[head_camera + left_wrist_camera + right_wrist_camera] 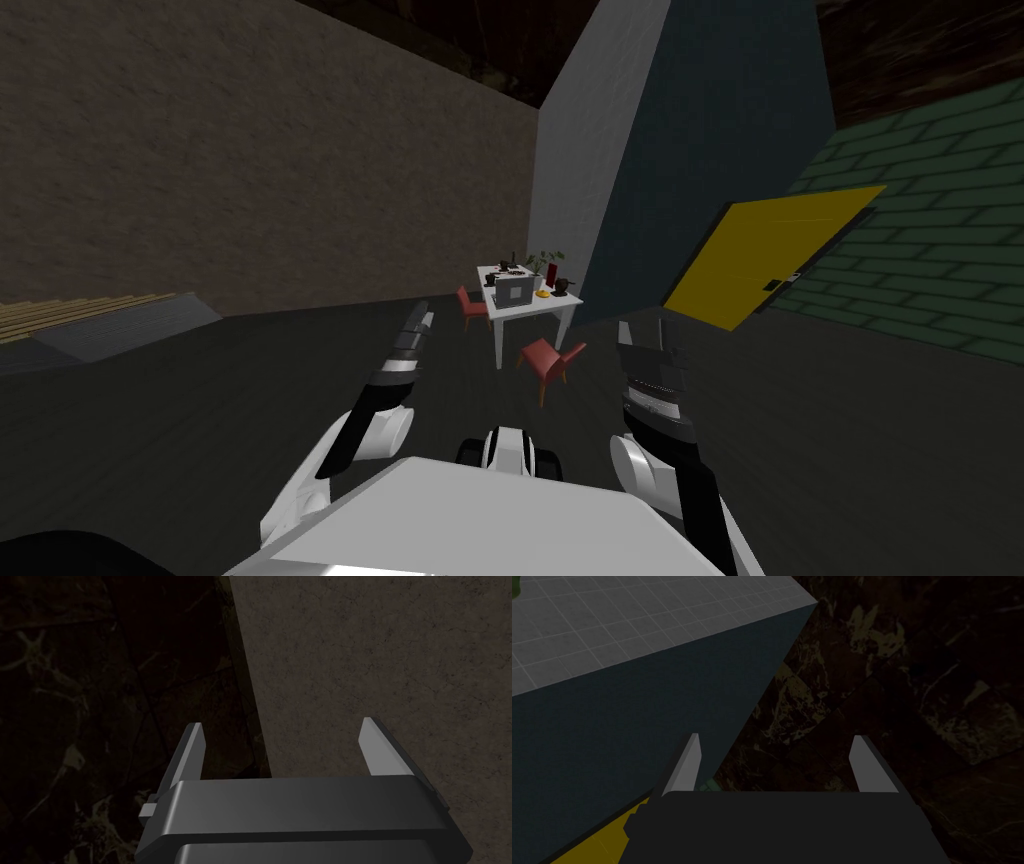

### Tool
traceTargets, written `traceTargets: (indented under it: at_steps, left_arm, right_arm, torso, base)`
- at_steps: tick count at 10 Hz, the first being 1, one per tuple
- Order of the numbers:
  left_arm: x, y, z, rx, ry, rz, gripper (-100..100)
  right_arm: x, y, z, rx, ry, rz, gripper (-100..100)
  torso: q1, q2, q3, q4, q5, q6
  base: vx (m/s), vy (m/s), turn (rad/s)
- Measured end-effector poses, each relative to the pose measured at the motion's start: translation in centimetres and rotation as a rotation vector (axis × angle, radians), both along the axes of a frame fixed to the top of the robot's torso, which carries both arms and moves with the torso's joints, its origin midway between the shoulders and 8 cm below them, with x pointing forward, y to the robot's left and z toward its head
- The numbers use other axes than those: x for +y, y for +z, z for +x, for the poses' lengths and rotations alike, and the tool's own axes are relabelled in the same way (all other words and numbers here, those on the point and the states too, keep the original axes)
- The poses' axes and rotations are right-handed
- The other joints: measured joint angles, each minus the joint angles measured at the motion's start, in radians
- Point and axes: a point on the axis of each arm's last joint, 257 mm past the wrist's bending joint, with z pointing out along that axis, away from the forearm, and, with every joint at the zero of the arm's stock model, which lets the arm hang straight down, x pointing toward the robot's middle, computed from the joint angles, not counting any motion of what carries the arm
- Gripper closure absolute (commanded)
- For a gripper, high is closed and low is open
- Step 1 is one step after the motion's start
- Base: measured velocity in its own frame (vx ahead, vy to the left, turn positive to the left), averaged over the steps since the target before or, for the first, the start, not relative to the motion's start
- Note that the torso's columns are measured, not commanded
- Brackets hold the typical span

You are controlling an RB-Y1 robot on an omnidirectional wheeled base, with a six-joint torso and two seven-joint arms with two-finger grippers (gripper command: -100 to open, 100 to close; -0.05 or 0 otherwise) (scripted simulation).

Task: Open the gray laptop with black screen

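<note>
Left pincer (281,722) and right pincer (777,736) gape, laptop (514,290) far.

Open floor (300,400); red chairs (548,362) (two) beside table (550,306)

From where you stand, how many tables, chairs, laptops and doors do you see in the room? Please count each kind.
white square table: 1
red chairs: 2
gray laptop on the table: 1
yellow flat door: 1
Total: 5
</note>
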Motion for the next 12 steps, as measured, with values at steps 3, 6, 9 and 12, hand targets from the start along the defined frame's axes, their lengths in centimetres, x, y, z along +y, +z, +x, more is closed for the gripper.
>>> traceTargets:
  at_steps: [3,6,9,12]
  left_arm:
    - [0.2,-2.0,2.5,0.056,-0.015,0.026,-100]
    - [0.8,-3.7,4.9,0.111,-0.017,0.043,-100]
    - [1.6,-5.1,6.8,0.153,-0.015,0.053,-100]
    - [2.4,-6.7,8.9,0.199,-0.007,0.064,-100]
  right_arm:
    - [0.0,0.0,0.0,0.000,0.000,0.000,0]
    - [0.0,0.0,0.0,0.000,0.000,0.000,0]
    - [0.0,0.0,0.0,0.000,0.000,0.000,0]
    - [0.0,0.0,0.0,0.000,0.000,0.000,0]
  torso:
    - [0.000,0.000,0.000,0.000,0.000,0.000]
    - [0.001,0.001,0.000,0.000,0.000,-0.001]
    - [0.000,0.001,0.000,0.000,0.000,-0.001]
    - [0.000,0.001,0.000,0.000,0.000,0.000]
  base:
    - [0.018,-0.018,-0.133]
    - [0.018,-0.015,-0.087]
    - [0.015,-0.012,-0.093]
    - [0.018,-0.014,-0.100]
